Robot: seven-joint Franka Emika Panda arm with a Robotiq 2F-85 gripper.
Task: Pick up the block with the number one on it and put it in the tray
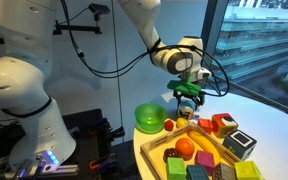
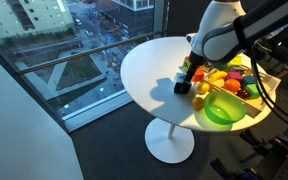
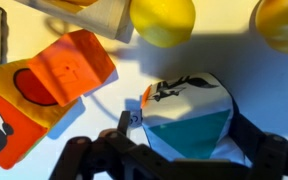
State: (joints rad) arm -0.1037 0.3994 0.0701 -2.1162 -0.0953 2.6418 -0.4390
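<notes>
My gripper [image 1: 188, 95] hangs just above the white round table [image 1: 269, 125], beside the green bowl and the tray. In the wrist view my gripper [image 3: 189, 135] is open above the number-one block [image 3: 189, 105], a pale whitish cube with a teal triangle and black and orange marks. A finger shows on each side of it. The block shows as a small whitish thing below the jaws in an exterior view [image 1: 189, 92]. The light wood tray [image 1: 164, 140] lies close by, holding fruit and blocks. In an exterior view my gripper [image 2: 189, 75] is near the table's middle.
A round green bowl [image 1: 149, 117] [image 2: 222, 108] stands beside the tray. A red-orange block [image 3: 69, 70] lies close to the number-one block. A dark-framed white cube [image 1: 239, 143] and red-orange blocks [image 1: 222, 123] sit by the tray. Yellow fruit [image 3: 164, 15] lies ahead.
</notes>
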